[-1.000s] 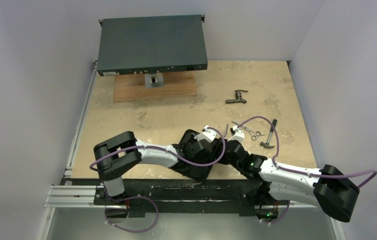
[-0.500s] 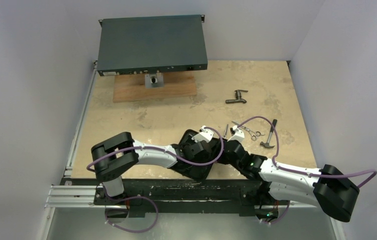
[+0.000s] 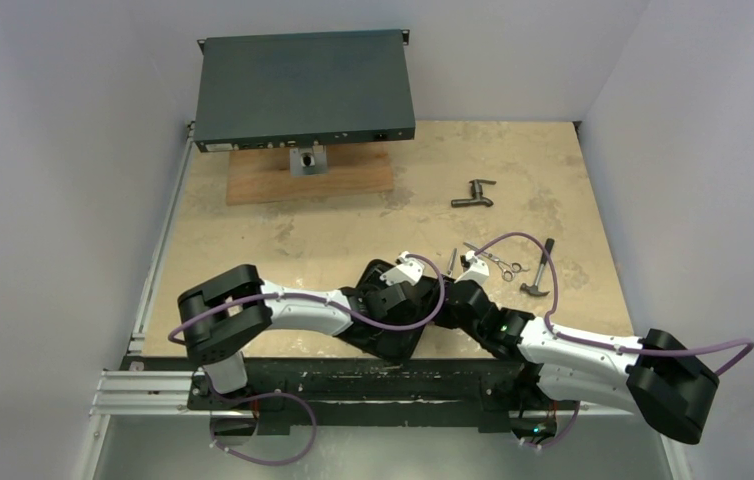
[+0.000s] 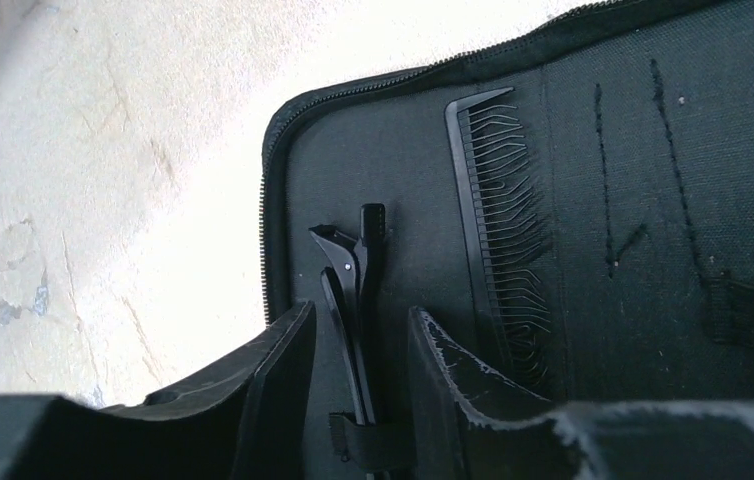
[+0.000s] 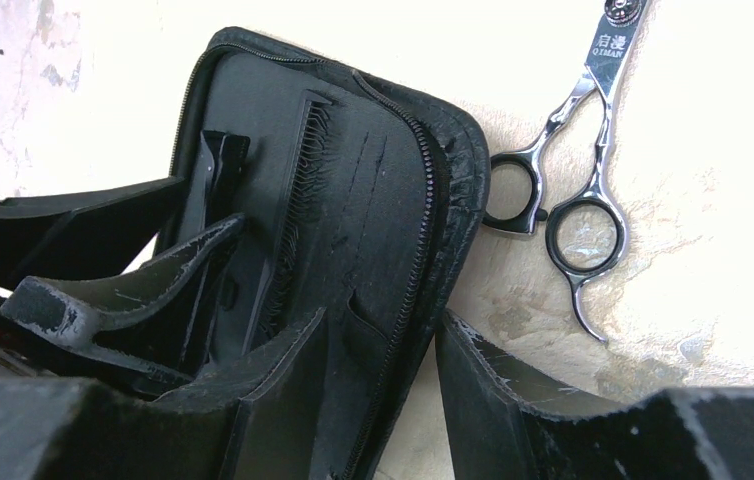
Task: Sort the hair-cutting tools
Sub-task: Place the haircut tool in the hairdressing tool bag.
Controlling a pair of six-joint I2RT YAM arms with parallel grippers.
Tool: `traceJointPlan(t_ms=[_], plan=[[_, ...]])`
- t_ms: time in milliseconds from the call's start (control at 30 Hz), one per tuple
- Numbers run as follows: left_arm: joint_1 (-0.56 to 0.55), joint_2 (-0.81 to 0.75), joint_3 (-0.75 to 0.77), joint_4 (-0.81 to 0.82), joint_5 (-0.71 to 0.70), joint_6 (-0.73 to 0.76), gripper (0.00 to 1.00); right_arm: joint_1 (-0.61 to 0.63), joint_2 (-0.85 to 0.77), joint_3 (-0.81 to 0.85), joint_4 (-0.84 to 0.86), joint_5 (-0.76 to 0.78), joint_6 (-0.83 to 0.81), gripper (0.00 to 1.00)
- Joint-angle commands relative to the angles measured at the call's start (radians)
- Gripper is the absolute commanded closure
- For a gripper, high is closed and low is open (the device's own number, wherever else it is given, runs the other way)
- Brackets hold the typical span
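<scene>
Left gripper (image 4: pixel 360 318) newly parted astride clip (image 4: pixel 346 262) in case (image 4: pixel 633 150), right gripper (image 5: pixel 383 325) clasping case edge.

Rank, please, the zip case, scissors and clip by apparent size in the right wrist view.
1. zip case
2. scissors, blade tips cut off by the frame
3. clip, partly hidden, yet clearly the smallest

Left jaws and right jaws crowd the open case (image 4: pixel 653 200), blocking its middle; scissors (image 3: pixel 494 259) and hammer (image 3: pixel 541 268) lie just right of it. The bench (image 3: pixel 353 230) beyond lies open.
</scene>
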Motion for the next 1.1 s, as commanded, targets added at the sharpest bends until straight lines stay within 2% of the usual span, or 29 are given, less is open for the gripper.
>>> traceJointPlan(t_ms=[0, 133, 367, 433, 567, 633, 833, 1067], plan=[[-0.006, -0.049, 0.028, -0.014, -0.003, 0.001, 0.59, -0.002, -0.015, 0.003, 0.018, 0.021, -0.007, 0.56], [-0.007, -0.093, 0.029, -0.008, -0.002, 0.013, 0.55, -0.002, -0.017, 0.004, 0.014, 0.021, -0.008, 0.56], [-0.005, -0.136, 0.074, 0.011, 0.010, 0.066, 0.55, -0.002, -0.025, 0.004, 0.008, 0.020, -0.011, 0.56], [-0.001, -0.124, 0.092, 0.026, 0.024, 0.077, 0.61, -0.002, -0.027, 0.004, 0.008, 0.022, -0.011, 0.56], [0.035, -0.088, 0.124, 0.038, 0.097, 0.065, 0.88, -0.002, -0.029, 0.004, 0.004, 0.022, -0.016, 0.56], [0.059, -0.071, 0.136, 0.037, 0.127, 0.055, 0.95, -0.003, -0.031, 0.005, 0.002, 0.023, -0.017, 0.56], [0.128, -0.042, 0.170, 0.052, 0.176, 0.049, 1.00, -0.002, -0.035, 0.003, -0.003, 0.022, -0.018, 0.56], [0.165, -0.002, 0.188, 0.046, 0.216, 0.038, 1.00, -0.003, -0.049, 0.000, -0.015, 0.027, -0.015, 0.56]])
